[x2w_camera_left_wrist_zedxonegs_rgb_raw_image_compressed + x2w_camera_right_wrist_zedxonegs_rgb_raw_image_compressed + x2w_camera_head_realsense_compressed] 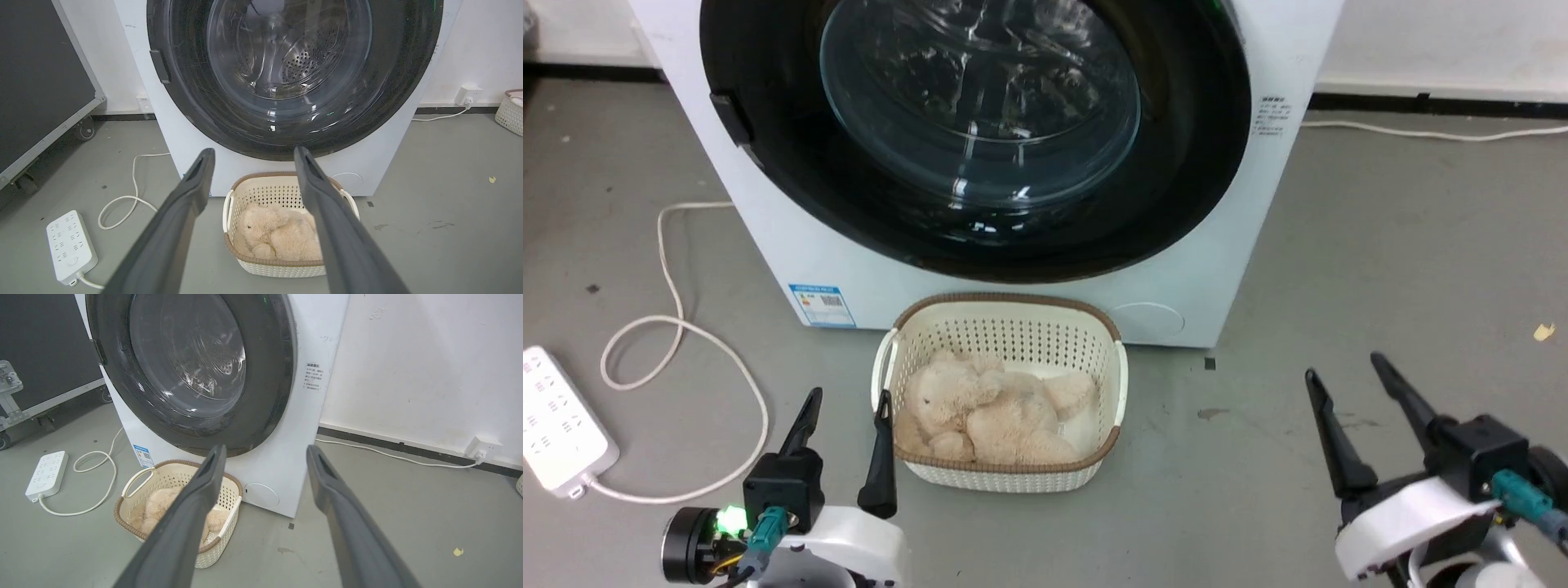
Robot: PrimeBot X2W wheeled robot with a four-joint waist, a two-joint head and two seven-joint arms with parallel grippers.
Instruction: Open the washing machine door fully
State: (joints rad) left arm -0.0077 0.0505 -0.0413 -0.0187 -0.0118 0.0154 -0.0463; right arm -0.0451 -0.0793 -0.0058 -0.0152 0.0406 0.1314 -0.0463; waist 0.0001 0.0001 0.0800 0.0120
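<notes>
Facing: door (1176,163) shut on washer (809,253) (flush, I judge)
Left gripper (849,394): fingers apart
Right gripper (1343,366): fingers apart

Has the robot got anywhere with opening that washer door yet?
Nothing done: the washing machine door sits shut. In hand: nothing; the left end effector and right end effector hang open, low, well short of it. Left: grasping the door and swinging it fully open.
</notes>
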